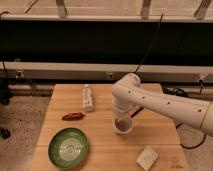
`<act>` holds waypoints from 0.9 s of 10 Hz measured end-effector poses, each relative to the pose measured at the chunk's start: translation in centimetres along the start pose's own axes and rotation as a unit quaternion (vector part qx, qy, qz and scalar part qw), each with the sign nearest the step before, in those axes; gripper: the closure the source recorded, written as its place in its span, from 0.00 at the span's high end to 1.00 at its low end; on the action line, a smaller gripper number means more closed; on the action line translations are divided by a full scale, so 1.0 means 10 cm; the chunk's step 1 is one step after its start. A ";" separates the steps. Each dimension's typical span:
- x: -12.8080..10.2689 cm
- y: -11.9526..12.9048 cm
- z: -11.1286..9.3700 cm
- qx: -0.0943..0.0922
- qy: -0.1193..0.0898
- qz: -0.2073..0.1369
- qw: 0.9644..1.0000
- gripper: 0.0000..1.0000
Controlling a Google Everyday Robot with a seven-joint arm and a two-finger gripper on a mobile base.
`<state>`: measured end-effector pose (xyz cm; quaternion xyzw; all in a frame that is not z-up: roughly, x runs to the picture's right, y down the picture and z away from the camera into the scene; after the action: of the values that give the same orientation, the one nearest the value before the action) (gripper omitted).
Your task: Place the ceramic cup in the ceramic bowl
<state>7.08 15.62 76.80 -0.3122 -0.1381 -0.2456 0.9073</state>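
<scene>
Some of the ceramic cup (123, 129) hides behind the gripper (121, 120) at its rim; its hold cannot be told.

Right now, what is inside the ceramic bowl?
Nothing: the ceramic bowl shows only its pale ring pattern, and no part of it is covered. The ceramic cup stands apart on the table, with the gripper at its mouth, hiding only part of the cup's inside.
</scene>
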 end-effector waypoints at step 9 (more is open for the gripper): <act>-0.19 -0.18 -0.29 0.007 0.000 -0.021 1.000 0.00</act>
<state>4.86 13.21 74.68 -0.3030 -0.1468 -0.2637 0.9039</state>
